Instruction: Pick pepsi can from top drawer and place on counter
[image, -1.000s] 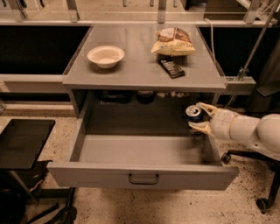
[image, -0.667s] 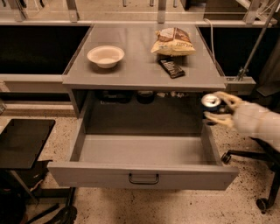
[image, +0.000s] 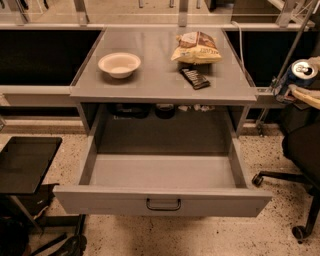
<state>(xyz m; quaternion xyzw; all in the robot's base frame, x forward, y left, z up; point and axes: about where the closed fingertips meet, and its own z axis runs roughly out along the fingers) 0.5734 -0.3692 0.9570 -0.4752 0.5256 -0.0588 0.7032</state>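
Can (image: 301, 71): in air at far right, beyond right edge of tabletop (image: 160, 75), higher than it. Gripper (image: 299, 81): jaws clamped on can. Drawer (image: 160, 172) below tabletop: pulled open. On tabletop: bowl (image: 119, 64) at left, snack bag (image: 196, 48), dark bar (image: 195, 78) just in front of bag.

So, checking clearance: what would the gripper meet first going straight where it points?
Likely the snack bag on the flat grey counter, if anything; the gripper, holding the dented blue pepsi can, points left. Depth unclear.
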